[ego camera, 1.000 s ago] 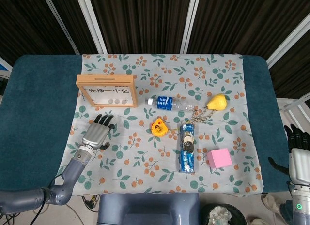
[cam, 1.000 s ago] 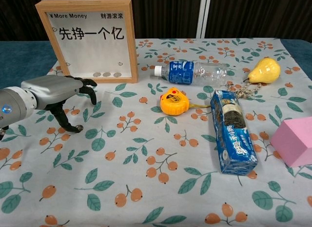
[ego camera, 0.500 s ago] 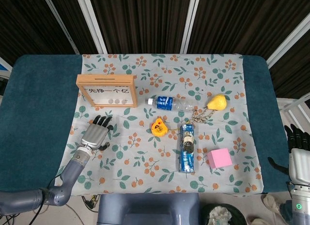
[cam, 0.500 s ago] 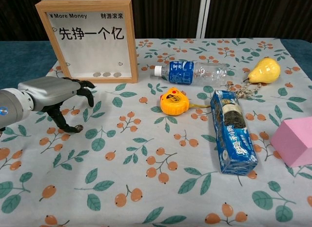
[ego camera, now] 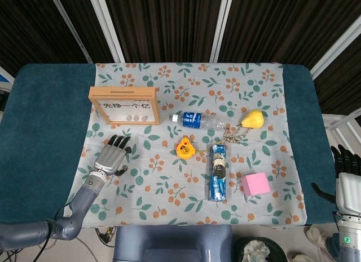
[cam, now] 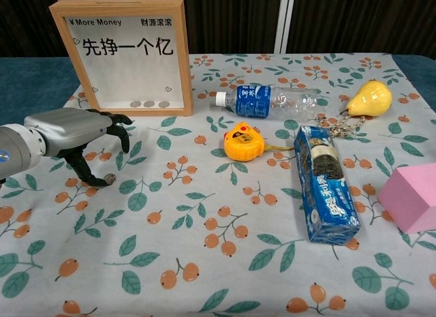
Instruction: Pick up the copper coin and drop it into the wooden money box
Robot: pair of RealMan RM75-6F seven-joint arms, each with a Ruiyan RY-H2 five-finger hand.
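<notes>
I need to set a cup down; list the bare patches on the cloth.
Bare cloth runs along the near edge, below the tape measure and left of the biscuit pack. The far strip behind the bottle is free too. It is crowded between bottle, pear, pack and pink block, and by the left hand before the money box.

Left hand (cam: 71, 136) barely moved.

At the left edge, the left hand (cam: 75, 136) reaches down to the flowered cloth (cam: 204, 276), fingers curled, its thumb tip beside a small coin (cam: 109, 178). Behind it, upper left, stands the wooden money box (cam: 126, 54). A bottle (cam: 272, 101), pear (cam: 370, 97), yellow tape measure (cam: 243, 141), blue packet (cam: 325, 182) and pink block (cam: 411, 196) fill the right half.
</notes>
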